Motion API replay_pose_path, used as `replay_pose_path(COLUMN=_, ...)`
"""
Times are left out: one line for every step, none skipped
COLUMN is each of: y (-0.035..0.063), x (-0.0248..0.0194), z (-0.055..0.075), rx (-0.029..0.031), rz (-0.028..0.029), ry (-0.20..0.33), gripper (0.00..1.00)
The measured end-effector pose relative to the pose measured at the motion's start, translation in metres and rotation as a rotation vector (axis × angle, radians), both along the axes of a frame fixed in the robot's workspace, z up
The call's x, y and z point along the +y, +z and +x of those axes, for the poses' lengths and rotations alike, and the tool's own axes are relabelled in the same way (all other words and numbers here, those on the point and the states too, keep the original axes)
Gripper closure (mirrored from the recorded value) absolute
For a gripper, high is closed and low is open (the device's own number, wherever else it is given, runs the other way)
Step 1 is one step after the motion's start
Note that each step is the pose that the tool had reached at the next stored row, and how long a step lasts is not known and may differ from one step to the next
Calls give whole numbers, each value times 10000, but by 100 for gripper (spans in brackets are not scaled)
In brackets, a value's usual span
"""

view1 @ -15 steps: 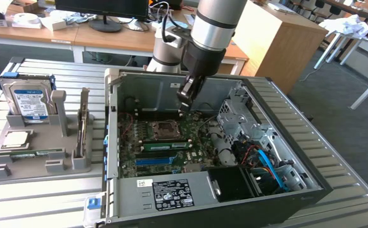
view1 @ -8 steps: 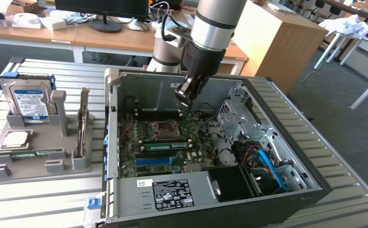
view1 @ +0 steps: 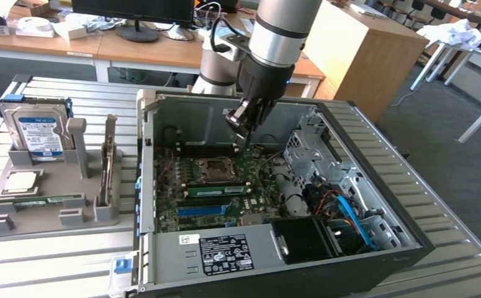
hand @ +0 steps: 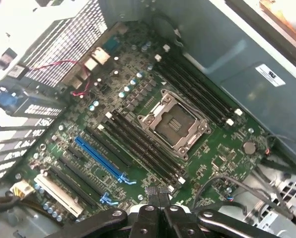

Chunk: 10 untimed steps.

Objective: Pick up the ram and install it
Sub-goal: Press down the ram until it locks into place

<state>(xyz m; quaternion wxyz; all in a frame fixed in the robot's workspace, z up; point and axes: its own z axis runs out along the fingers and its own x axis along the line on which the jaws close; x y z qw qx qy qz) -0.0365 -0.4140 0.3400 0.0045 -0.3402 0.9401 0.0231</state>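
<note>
Hand hovering inside the open computer case, clenched on nothing

The hand [view1: 242, 135] is hanging over the motherboard [hand: 138, 134] near the empty processor socket [hand: 174, 124], its fingers [hand: 149, 198] pressed together and empty. The ram [view1: 215, 190] is sitting in a slot just beside the socket, and another green stick [view1: 46, 200] is lying in the grey holder [view1: 25, 217] on the worktop [view1: 58, 261].

open computer case [view1: 331, 108] (motherboard [hand: 138, 124] exposed), hard drive [view1: 35, 131] upright in grey holder [view1: 25, 214], monitor [view1: 136, 12]
</note>
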Motion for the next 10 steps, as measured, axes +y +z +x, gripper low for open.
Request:
replay_pose_path(y=-1, x=0, z=0, rx=0, rz=0, ry=-123, gripper=90)
replay_pose_path(y=-2, x=0, z=0, rx=0, rz=0, ry=-257, gripper=90)
replay_pose_path(y=-2, x=0, z=0, rx=1, rz=0, ry=-375, gripper=90)
replay_pose_path(y=-3, x=0, z=-1, rx=0, rz=0, ry=-494, gripper=90)
replay_pose_path(y=-4, x=0, z=-1, rx=1, rz=0, ry=-609, gripper=90)
replay_pose_path(y=-4, x=0, z=-1, rx=0, rz=0, ry=-713, gripper=90)
replay_pose_path(y=-4, x=0, z=-1, rx=1, rz=1, ry=-752, gripper=90)
replay_pose_path(y=-4, x=0, z=-1, rx=0, rz=1, ry=-752, gripper=90)
replay_pose_path(y=-4, x=0, z=-1, rx=0, rz=0, ry=-754, gripper=90)
replay_pose_path(y=-4, x=0, z=-1, rx=0, rz=0, ry=-754, gripper=90)
